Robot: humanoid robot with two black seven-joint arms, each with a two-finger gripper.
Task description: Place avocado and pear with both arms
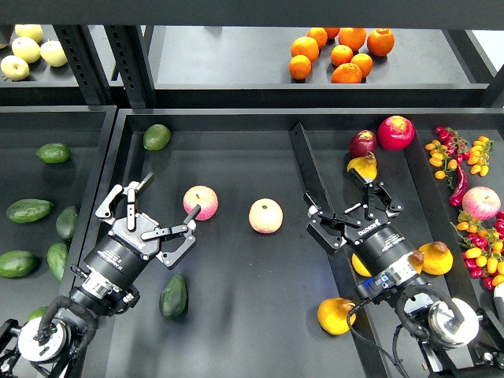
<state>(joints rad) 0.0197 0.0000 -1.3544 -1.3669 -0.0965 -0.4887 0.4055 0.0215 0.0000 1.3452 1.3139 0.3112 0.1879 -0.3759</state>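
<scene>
Avocado (174, 296), dark green and glossy, lying on the dark surface (236, 315) just below the left gripper (167, 205), apart from it and held by nothing. Left jaws spread wide, empty; one fingertip close against a pink-and-yellow apple (201, 201), contact or a small gap not clear. Second apple (266, 216) further right, near the middle of the surface, untouched.

Pear (336, 316), yellow-orange with a reddish-brown patch, resting low on the surface just left of the right arm, clear of the jaws. Right gripper (354, 209) with jaws parted, gripping nothing, sitting over the black divider (309, 169) that runs between the compartments. Just above its fingers, another yellow pear (364, 166) beside two red apples (383, 136).

Outward: lighter green avocado (157, 137) near the upper left corner of the same tray. More green avocados (31, 211) in the left bin. Small peppers (461, 157) at the far right. Oranges (340, 51) and pale yellow fruit (30, 49) on the shelf behind.
</scene>
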